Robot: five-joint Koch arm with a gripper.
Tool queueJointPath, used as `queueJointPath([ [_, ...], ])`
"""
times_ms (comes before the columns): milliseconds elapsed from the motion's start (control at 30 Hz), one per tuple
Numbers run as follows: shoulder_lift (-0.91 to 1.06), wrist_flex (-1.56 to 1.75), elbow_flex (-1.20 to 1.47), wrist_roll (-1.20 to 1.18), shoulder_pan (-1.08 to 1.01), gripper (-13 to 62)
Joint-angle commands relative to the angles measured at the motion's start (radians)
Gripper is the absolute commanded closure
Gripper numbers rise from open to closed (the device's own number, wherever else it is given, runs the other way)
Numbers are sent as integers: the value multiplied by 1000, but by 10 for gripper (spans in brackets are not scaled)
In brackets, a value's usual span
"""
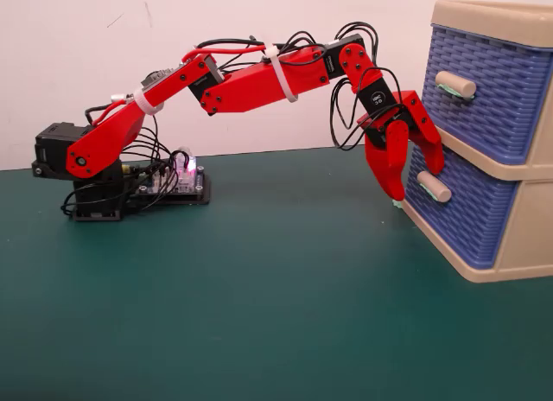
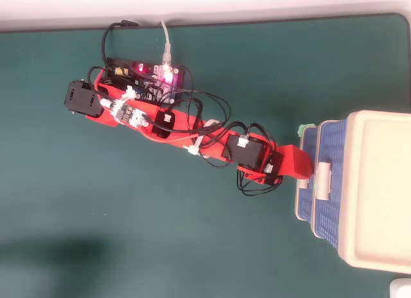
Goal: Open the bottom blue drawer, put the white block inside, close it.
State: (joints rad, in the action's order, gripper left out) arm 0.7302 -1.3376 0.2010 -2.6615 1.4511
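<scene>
- The dark green mat [image 1: 259,315] fills the foreground of the fixed view, and everything stands on it
- My gripper [image 1: 416,182] hangs at the end of my outstretched red arm [image 1: 259,85] with its tips pointing down at the front of the drawer unit; the jaws are spread wide with nothing between them
- In the fixed view one jaw tip reaches low toward the mat, while the other sits higher, just above and beside the beige handle [image 1: 434,187] of the bottom blue drawer [image 1: 471,219]
- That drawer sits in the beige frame [image 1: 518,245] under the matching upper blue drawer [image 1: 492,81]; I cannot tell whether it is cracked open or fully in
- From overhead, my wrist meets the blue fronts just beside the upper handle [image 2: 323,181]
- A mint-green lump of putty lies on the mat at the corner of the unit, beside my gripper and apart from it; in the fixed view it peeks out just under my lower jaw tip [image 1: 397,204]
- Back at my base, the controller board [image 1: 183,172] glows pink amid black cables
- A white wall [image 1: 259,21] closes the scene behind
</scene>
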Motion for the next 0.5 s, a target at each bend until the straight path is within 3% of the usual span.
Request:
queueJointPath([
  [0,129,-5,-37,-25,8,149],
  [200,525,-661,-15,28,-222,152],
  [267,627,-701,63,112,-330,152],
  [467,1048,-661,848,525,-770,154],
])
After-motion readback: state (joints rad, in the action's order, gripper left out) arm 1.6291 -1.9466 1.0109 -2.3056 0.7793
